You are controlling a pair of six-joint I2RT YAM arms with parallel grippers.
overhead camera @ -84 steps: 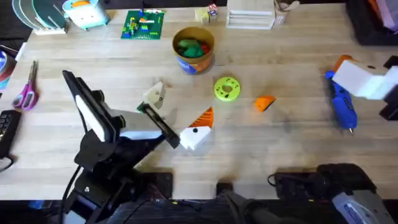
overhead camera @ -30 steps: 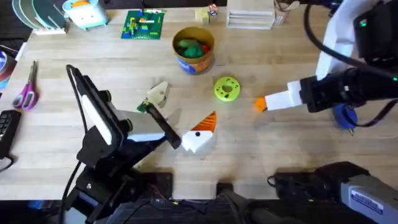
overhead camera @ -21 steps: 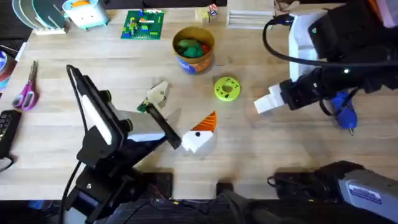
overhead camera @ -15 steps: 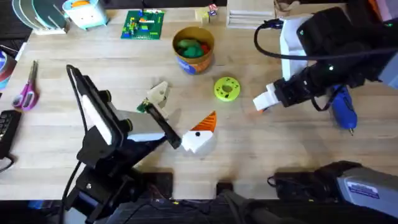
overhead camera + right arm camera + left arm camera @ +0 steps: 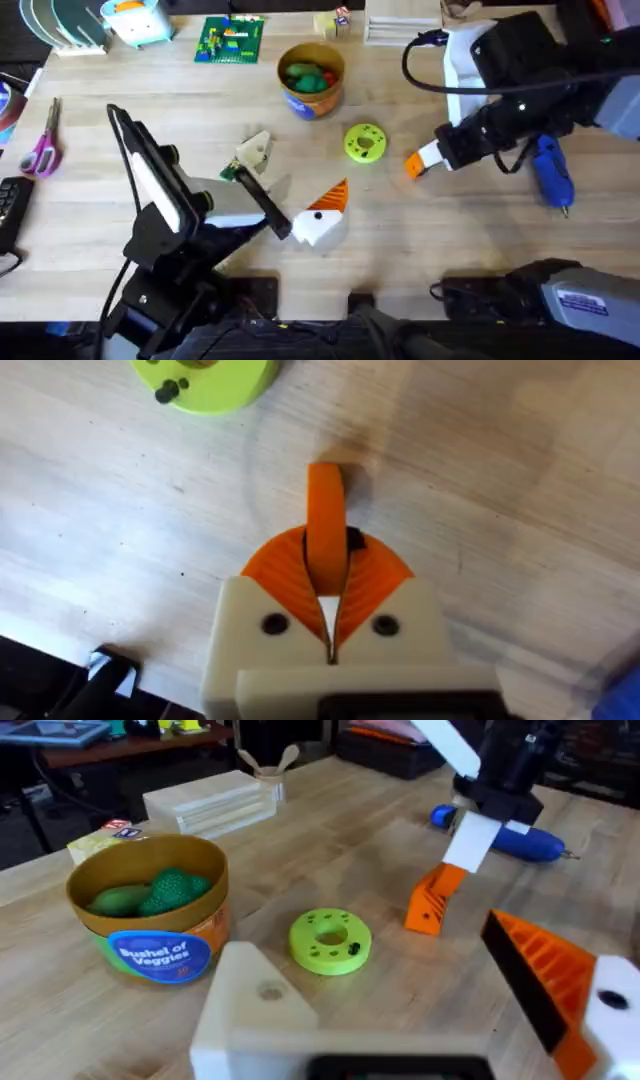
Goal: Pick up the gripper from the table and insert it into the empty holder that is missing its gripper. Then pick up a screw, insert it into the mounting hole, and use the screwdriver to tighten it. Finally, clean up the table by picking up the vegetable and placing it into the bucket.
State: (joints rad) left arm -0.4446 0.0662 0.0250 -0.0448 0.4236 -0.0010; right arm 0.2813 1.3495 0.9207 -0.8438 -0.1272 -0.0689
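Over the right half of the bench, right tool [image 5: 425, 160] pinches the gripper [image 5: 413, 164].

Right wrist view: the ribbed orange pads [image 5: 372, 575] are closed on the orange gripper [image 5: 325, 525], which sticks out past the fingertips; whether it touches the bench [image 5: 400, 260] I cannot tell. Left tool [image 5: 315, 215] sits near bench centre, one finger white with an orange pad; whether it is open or closed I cannot tell. The holder [image 5: 252, 150] is the left tool's bare white finger, well apart from the gripper. Screwdriver [image 5: 550, 175] lies beside the right arm; bucket [image 5: 311, 80] farther back already holds green pieces. Judgement: step in hand is carrying the gripper to the holder. Keep the pinch firm, pass clear of the yellow-green disc [image 5: 365, 142], and line the wedge up with the holder before pushing it in.
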